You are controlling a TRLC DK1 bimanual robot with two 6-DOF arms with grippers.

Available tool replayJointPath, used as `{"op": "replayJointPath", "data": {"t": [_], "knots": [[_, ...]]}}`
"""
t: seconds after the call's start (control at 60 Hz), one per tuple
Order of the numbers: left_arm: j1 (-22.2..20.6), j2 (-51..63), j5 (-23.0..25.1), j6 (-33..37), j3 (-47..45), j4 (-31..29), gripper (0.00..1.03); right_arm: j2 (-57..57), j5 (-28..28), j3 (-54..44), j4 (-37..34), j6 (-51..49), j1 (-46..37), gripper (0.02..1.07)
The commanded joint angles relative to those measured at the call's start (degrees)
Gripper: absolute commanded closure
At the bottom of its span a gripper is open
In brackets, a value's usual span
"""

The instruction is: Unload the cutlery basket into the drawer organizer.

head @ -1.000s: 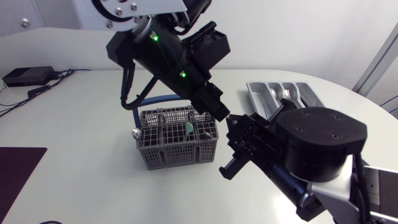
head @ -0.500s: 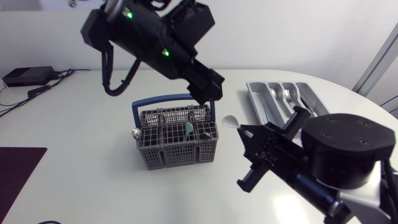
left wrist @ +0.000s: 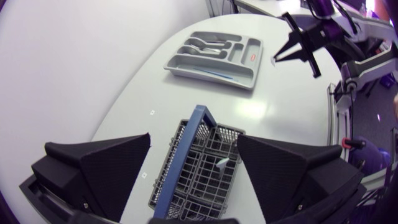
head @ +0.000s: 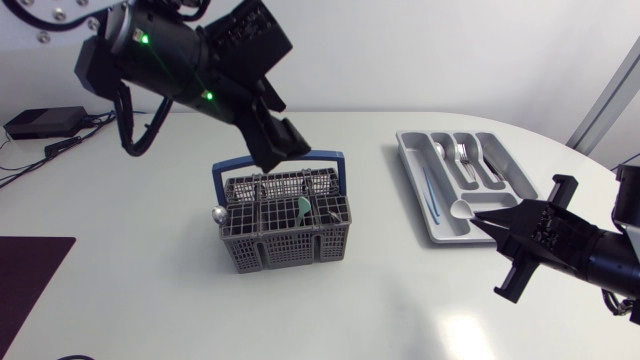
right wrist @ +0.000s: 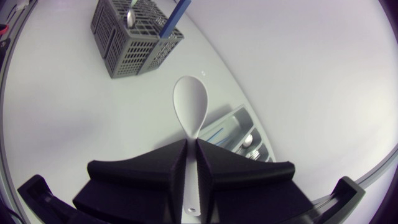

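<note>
Right side of table (head: 130, 290), by the drawer organizer (head: 408, 158): my right pincer (head: 490, 218) is closed down to a thin gap on the handle of a white spoon (head: 463, 208). Both fingers press the handle from either side, and the bowl sticks out ahead of the tips. From above, the bowl overlaps the organizer's near end; contact with the tray can't be told. The wrist camera shows the same grip (right wrist: 191, 144): spoon (right wrist: 189, 109) held straight ahead, organizer (right wrist: 239, 134) just beyond it, cutlery basket (right wrist: 134, 37) well apart, farther across the table.

Mid-table: cutlery basket (head: 285, 225) stands upright with its blue handle (head: 285, 160) raised. A green-tipped piece (head: 302, 207) stands in one compartment, and a metal spoon (head: 217, 212) pokes out at the side away from the organizer.

Above the basket: my left pincer (head: 282, 143) hangs with fingers spread wide, holding nothing. Its own camera (left wrist: 194, 137) looks down on the basket (left wrist: 199, 177) and handle (left wrist: 186, 134) between the parted fingers, with no contact.

Organizer contents: metal cutlery (head: 460, 152) in the short compartments, a blue piece (head: 428, 190) in the long one.
</note>
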Motion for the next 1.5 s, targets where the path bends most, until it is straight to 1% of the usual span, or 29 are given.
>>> {"op": "replayJointPath", "data": {"t": [0.0,0.083,0.217,0.333,0.4,0.467,0.517,0.667,0.767,0.817,0.867,1.0,1.117,1.283,1.483], "knots": [[0.29,-1.7,0.09,5.26,-3.04,0.82,0.07,4.84,-2.68,3.41,-1.83,-8.39,-4.51,0.99],[-0.06,-2.67,0.09,8.24,-5.77,1.53,0.07,11.26,-4.0,6.4,-1.83,-13.76,-8.2,0.99],[-0.5,-3.37,0.09,11.06,-7.44,1.88,0.07,20.66,-4.0,12.99,-4.11,-20.7,-11.28,0.99],[-0.33,-3.46,0.09,13.25,-8.49,2.05,0.07,29.89,-4.0,20.02,-8.95,-28.08,-14.97,0.99],[0.11,-3.46,0.09,14.31,-9.11,2.14,0.07,33.41,-3.65,22.4,-9.74,-31.6,-16.46,1.0],[0.11,-3.46,0.09,15.54,-9.81,2.14,0.07,36.84,-3.21,25.47,-12.46,-35.38,-17.69,1.0],[0.29,-3.2,0.09,16.33,-9.9,2.14,0.07,39.03,-2.68,27.58,-13.25,-36.61,-18.05,1.0],[0.2,-2.23,0.09,19.14,-10.07,2.14,0.07,47.03,-1.01,36.46,-20.2,-40.12,-18.93,1.01],[-0.15,-1.53,0.0,21.25,-10.07,1.79,0.07,51.78,1.45,41.21,-23.01,-42.41,-19.28,1.01],[-0.15,-1.17,0.0,22.22,-9.9,1.53,0.07,54.59,2.42,44.28,-26.35,-43.55,-19.28,1.01],[-0.24,-0.73,0.0,23.36,-9.37,0.74,0.07,57.05,3.74,46.3,-28.11,-44.52,-19.28,1.01],[-0.33,-0.12,0.09,26.53,-9.81,-0.05,0.07,61.45,6.64,48.5,-28.46,-46.36,-19.1,1.01],[-0.68,-0.03,0.09,29.51,-10.69,-0.14,0.07,64.7,9.45,48.5,-28.37,-47.33,-18.4,1.01],[-1.29,0.76,0.18,32.85,-11.65,0.03,0.07,66.28,10.15,48.15,-27.58,-48.12,-18.05,1.01],[-2.17,2.08,0.18,34.44,-11.83,0.74,0.07,66.72,10.86,46.74,-26.61,-49.0,-17.08,1.0]]}}
